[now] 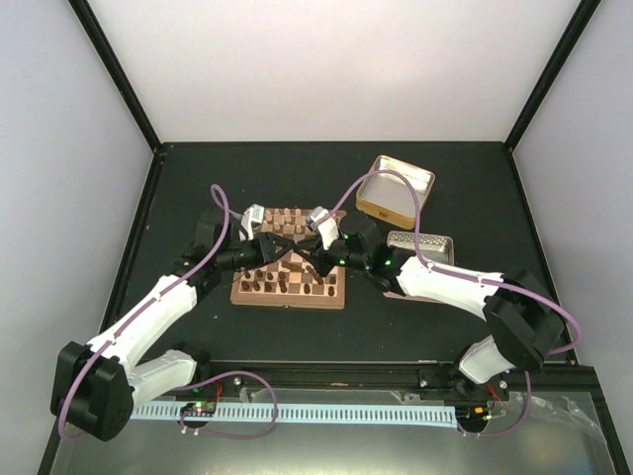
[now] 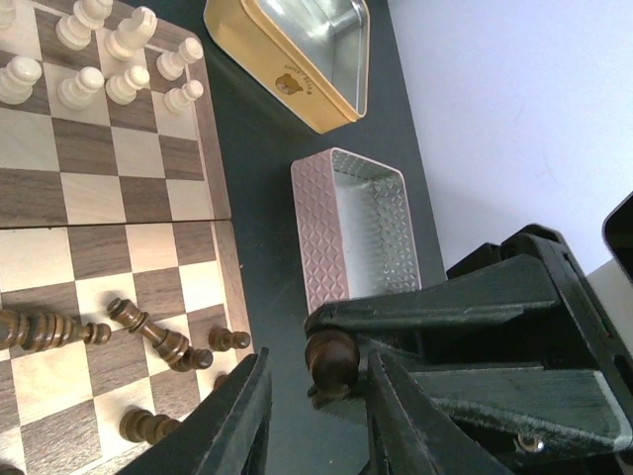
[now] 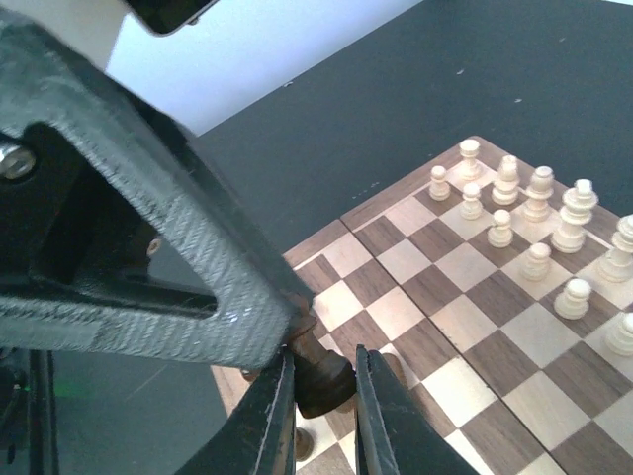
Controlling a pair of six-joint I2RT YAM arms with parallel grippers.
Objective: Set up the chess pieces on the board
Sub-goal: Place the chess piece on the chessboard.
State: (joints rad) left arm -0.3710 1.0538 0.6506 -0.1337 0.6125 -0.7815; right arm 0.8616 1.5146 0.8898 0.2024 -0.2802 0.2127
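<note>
Pinched in the right gripper [image 3: 324, 364], jaws tight on it: one dark piece [image 3: 322, 384], raised above the board [image 3: 475, 317]. Flanked too by the left gripper [image 2: 321, 368], fingers [image 2: 242, 416] parted to either side, a gap showing at one of them, so no grip from that side. Beside the left fingers, more dark pieces [image 2: 158, 336] down on the squares, several lying tipped over. Farther out from both hands, on the board's far rows, upright pale pieces [image 3: 539, 213]. Off the board beyond the left gripper, on the dark table [image 2: 267, 198], a pink tin [image 2: 351, 233], then a yellow tin [image 2: 297, 59], both open.
</note>
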